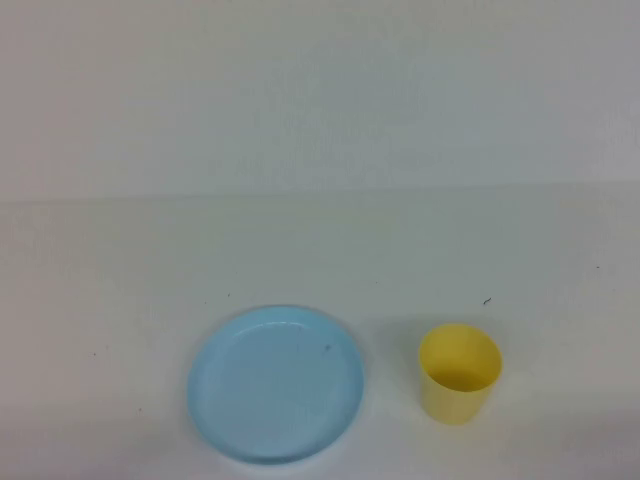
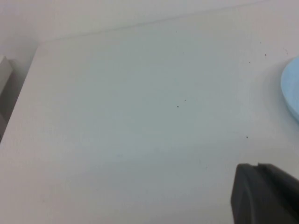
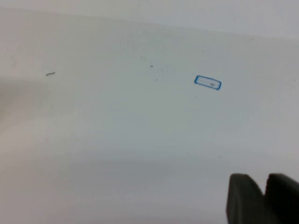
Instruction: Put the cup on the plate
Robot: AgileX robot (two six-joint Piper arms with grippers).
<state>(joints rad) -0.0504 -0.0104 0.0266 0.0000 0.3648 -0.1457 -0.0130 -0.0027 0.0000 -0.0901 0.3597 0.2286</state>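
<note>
plate [image 2: 292, 88]: cut by left wrist view's edge, only a sliver of rim showed
left gripper [image 2: 266, 193]: mostly out of picture, dark tips only
right gripper [image 3: 261, 198]: cropped at edge, narrow gap between tips
both arms: outside high view

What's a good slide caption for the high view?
Upright yellow cup stands beside the empty blue plate on a white table.

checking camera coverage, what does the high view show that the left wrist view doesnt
Only the high view shows the yellow cup, upright beside the whole blue plate, apart from it; neither gripper appears there. Only the left wrist view shows the left gripper, shut, above bare table. Both share the plate and the white table. The right gripper appears only in its own wrist view.
</note>
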